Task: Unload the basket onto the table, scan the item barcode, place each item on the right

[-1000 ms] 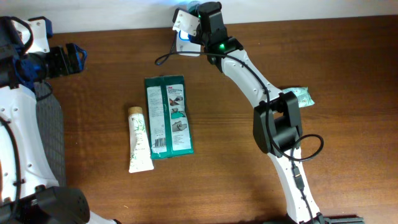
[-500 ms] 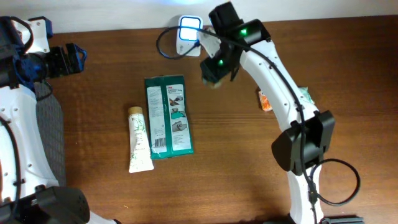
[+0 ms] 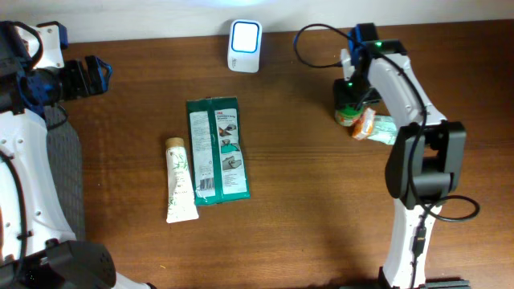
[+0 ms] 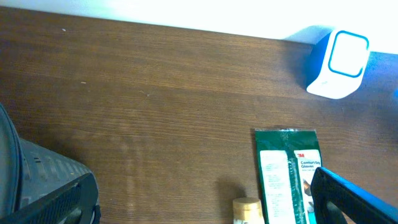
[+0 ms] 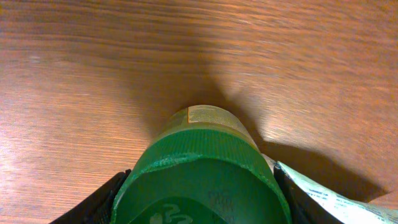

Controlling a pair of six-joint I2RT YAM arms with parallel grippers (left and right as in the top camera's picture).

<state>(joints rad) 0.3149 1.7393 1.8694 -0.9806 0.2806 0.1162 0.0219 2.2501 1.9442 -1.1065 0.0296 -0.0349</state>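
Observation:
The item is a small jar (image 3: 347, 116) with a green lid (image 5: 202, 180) and a yellowish body. My right gripper (image 3: 352, 100) is shut on its lid from above, a black finger on either side (image 5: 93, 202). The jar's base is down at the table at the right, beside a pale green packet (image 3: 387, 128). The white and blue barcode scanner (image 3: 244, 35) stands at the back edge, well left of the jar. My left gripper (image 3: 92, 76) hangs open and empty at the far left; its dark fingers (image 4: 354, 199) frame wood, a white tube's cap and part of a green package in the left wrist view.
A dark green flat package (image 3: 217, 149) and a white tube (image 3: 180, 181) lie side by side left of centre. The same package (image 4: 286, 174) and scanner (image 4: 339, 62) show in the left wrist view. A grey mat (image 3: 64, 172) lies along the left edge.
My right arm has swung away from the scanner to the right with the jar and come down beside the pale green packet. The left arm has not moved.

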